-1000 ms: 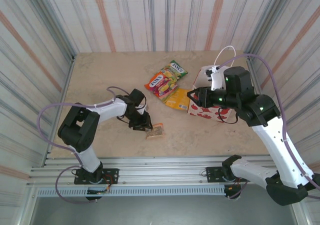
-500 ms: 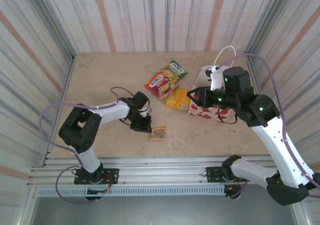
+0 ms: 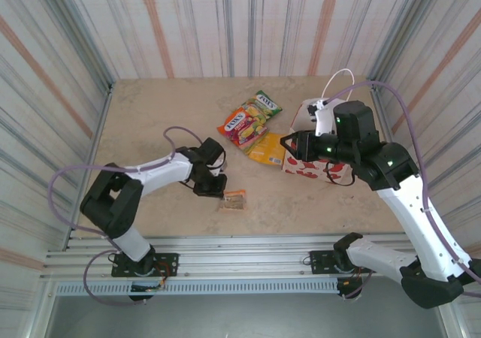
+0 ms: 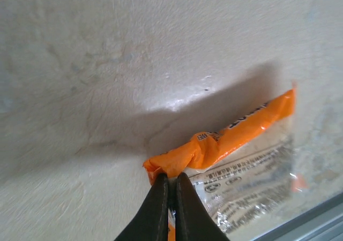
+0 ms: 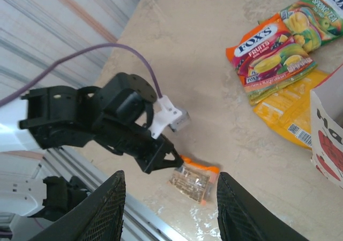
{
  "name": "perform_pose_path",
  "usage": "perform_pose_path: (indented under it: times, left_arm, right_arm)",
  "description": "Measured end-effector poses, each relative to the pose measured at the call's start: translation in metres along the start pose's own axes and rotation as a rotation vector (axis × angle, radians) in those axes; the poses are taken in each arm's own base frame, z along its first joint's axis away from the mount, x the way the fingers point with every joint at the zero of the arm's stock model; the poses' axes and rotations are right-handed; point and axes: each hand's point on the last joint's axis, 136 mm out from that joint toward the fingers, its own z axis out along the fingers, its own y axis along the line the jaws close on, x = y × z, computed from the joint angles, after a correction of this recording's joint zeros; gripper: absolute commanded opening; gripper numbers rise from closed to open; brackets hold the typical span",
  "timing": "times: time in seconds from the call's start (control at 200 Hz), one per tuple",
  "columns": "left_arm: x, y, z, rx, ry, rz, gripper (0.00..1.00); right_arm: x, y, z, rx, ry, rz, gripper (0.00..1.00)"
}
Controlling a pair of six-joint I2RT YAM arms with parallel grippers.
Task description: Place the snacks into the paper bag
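Observation:
A small packet (image 4: 252, 160) with an orange edge and a clear window lies on the table near the front rail, also seen as the packet (image 3: 235, 200) from above. My left gripper (image 4: 170, 178) is shut on its orange corner; the same gripper (image 3: 218, 189) sits low at the packet's left. Two Fox's packets, red-orange (image 3: 242, 125) and green-yellow (image 3: 260, 105), lie mid-table with a yellow packet (image 3: 267, 149) beside them. The white apple-print paper bag (image 3: 314, 139) stands to the right. My right gripper (image 3: 289, 144) hovers open beside the bag's left side, with nothing between its fingers (image 5: 110, 209).
Striped walls close in the table on three sides. An aluminium rail (image 3: 240, 251) runs along the near edge, just below the small packet. The bag's white cord handle (image 3: 340, 75) sticks up at the back right. Bare tabletop (image 3: 150, 113) lies at the far left.
My left gripper has closed on the small packet's orange edge, and the packet has shifted slightly. The right arm has stayed put.

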Motion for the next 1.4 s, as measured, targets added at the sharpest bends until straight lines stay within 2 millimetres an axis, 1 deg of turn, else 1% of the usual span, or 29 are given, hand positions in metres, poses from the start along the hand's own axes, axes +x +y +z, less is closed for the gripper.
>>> perform_pose_path:
  times: [0.085,0.2,0.356,0.451,0.576,0.707,0.767,0.857,1.012,1.092,1.132,1.193,1.333,1.363,1.403]
  left_arm:
    - [-0.01,-0.011,-0.023,0.027,-0.071,0.022,0.0]
    - [-0.027,-0.026,-0.061,0.083,-0.188,0.047,0.0]
    - [-0.044,-0.035,-0.104,0.148,-0.315,0.047,0.0]
    - [-0.053,-0.041,-0.13,0.196,-0.388,0.054,0.0]
    - [-0.062,-0.057,-0.164,0.277,-0.48,0.084,0.0]
    - [-0.069,-0.075,-0.191,0.352,-0.547,0.123,0.0]
    - [-0.071,-0.081,-0.199,0.377,-0.569,0.14,0.0]
    - [-0.073,-0.087,-0.206,0.402,-0.587,0.153,0.0]
    - [-0.074,-0.092,-0.21,0.427,-0.594,0.157,0.0]
    - [-0.075,-0.094,-0.212,0.437,-0.599,0.159,0.0]
    - [-0.075,-0.095,-0.212,0.441,-0.602,0.161,0.0]
    - [-0.075,-0.096,-0.214,0.451,-0.605,0.164,0.0]
    - [-0.077,-0.1,-0.218,0.467,-0.618,0.177,0.0]
    - [-0.077,-0.101,-0.219,0.469,-0.62,0.178,0.04]
    - [-0.078,-0.101,-0.22,0.47,-0.624,0.179,0.11]
  right_arm:
    - [0.001,0.0,0.005,-0.003,0.015,0.004,0.48]
    - [0.004,-0.002,0.014,-0.009,0.046,0.012,0.49]
    - [0.01,-0.003,0.029,-0.014,0.097,0.025,0.5]
    - [0.016,-0.006,0.041,-0.013,0.146,0.04,0.5]
    - [0.024,-0.01,0.06,-0.015,0.213,0.067,0.5]
    - [0.029,-0.009,0.078,-0.033,0.274,0.093,0.5]
    - [0.03,-0.005,0.084,-0.05,0.292,0.102,0.5]
    - [0.029,0.003,0.091,-0.086,0.305,0.103,0.5]
    - [0.026,0.016,0.098,-0.147,0.305,0.101,0.5]
    - [0.023,0.019,0.101,-0.166,0.3,0.107,0.47]
    - [0.022,0.02,0.103,-0.173,0.297,0.107,0.44]
    - [0.02,0.021,0.106,-0.178,0.293,0.108,0.37]
    - [0.016,0.022,0.108,-0.182,0.283,0.109,0.14]
    - [0.015,0.022,0.108,-0.184,0.279,0.108,0.1]
    - [0.012,0.024,0.107,-0.188,0.271,0.1,0.07]
